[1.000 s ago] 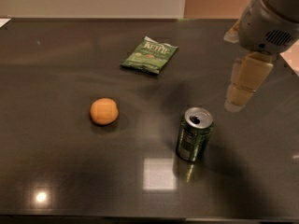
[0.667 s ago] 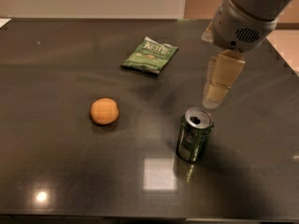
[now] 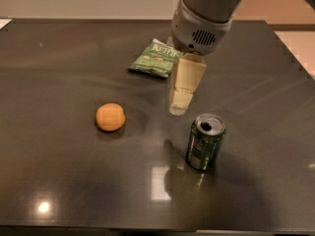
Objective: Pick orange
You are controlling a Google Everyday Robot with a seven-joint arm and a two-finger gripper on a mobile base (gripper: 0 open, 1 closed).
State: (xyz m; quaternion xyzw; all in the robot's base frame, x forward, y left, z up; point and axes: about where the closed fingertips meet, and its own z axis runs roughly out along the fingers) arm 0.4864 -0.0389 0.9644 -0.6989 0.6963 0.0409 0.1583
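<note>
The orange [image 3: 110,117] lies left of centre on the table [image 3: 59,58]. Our gripper [image 3: 178,106] hangs to its right, between bag [image 3: 154,58] and can [image 3: 205,141]; it is fully open. We should go left, centre over it, then descend.

My gripper [image 3: 178,107] hangs mid-table over the dark glossy tabletop [image 3: 59,181]. The green crisp bag [image 3: 154,58] lies toward the far edge and the opened green drink can [image 3: 205,141] stands just nearward. Open surface runs left-edgeward to the small round orange fruit [image 3: 110,117].
</note>
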